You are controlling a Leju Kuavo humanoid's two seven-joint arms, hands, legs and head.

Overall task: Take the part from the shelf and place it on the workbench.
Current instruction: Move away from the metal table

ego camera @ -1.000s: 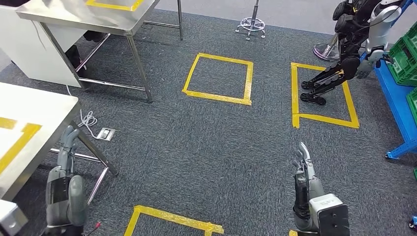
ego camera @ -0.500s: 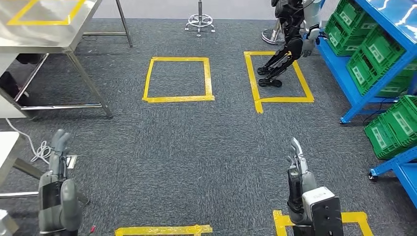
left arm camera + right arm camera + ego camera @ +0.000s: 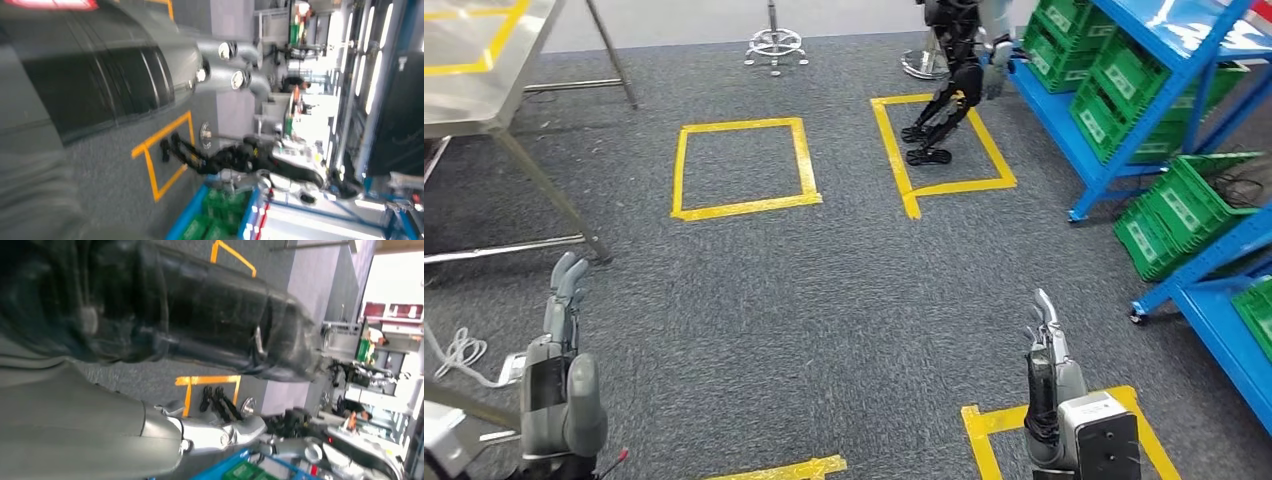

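Both hands hang low over the floor, fingers straight and holding nothing: the left hand [image 3: 564,300] and the right hand [image 3: 1046,335]. The part must be in a green bin [image 3: 1114,75] (on the blue shelf [image 3: 1074,130]), because nothing is picked yet.

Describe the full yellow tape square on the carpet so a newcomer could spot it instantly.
Start at the blue shelf stacked with green crates along the right side. To its left another humanoid robot stands in a taped outline. One step further left is the target square: closed on all four sides, with nothing standing in it.
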